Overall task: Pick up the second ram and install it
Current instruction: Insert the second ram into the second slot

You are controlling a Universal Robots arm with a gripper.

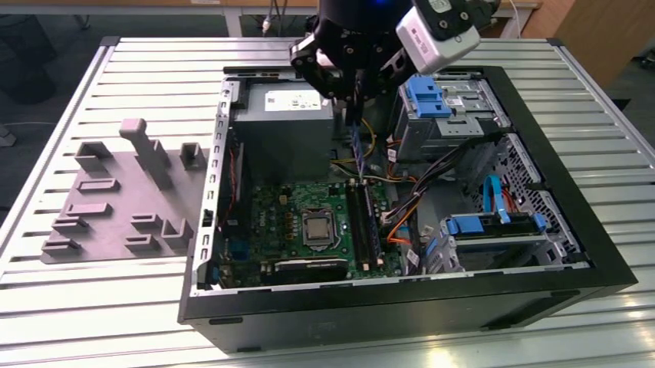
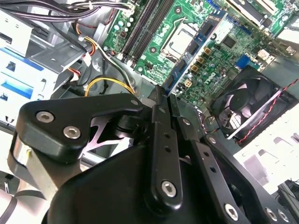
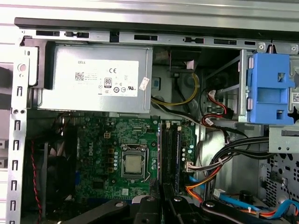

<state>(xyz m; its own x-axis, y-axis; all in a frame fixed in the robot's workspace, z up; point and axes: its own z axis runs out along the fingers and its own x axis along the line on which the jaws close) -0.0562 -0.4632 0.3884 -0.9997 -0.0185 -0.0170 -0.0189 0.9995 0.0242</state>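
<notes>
Blue-green and thin, the second ram (image 2: 194, 56), a long flat circuit-board stick, sits pinched in the black metal two-finger gripper (image 2: 163, 100). The jaws are closed on one short end, so the board runs straight out ahead of the claw in the second wrist view.

From my remote seat, the exterior view shows the gripper (image 1: 353, 96) poised over the open black steel computer case (image 1: 409, 307). The stick (image 1: 354, 149) hangs below it as a narrow dark line reaching down toward the green motherboard (image 1: 297, 222).

The relation that matters is the stick's long axis against the long black plastic memory slots (image 3: 172, 149). In the first wrist view the two look roughly parallel, with the stick just off to the processor side of the slots. I cannot tell whether its lower edge touches the board. I judge that one slot already carries a module, though I cannot say which.

Room is tight:
- The grey metal power supply box (image 3: 96, 79) stands just beyond the far end of the slots.
- A bundle of black, orange and yellow cables (image 3: 219, 163) crowds the side away from the processor.
- The square silver processor socket (image 3: 134, 163) lies low on the other side, where I see the open room.
</notes>
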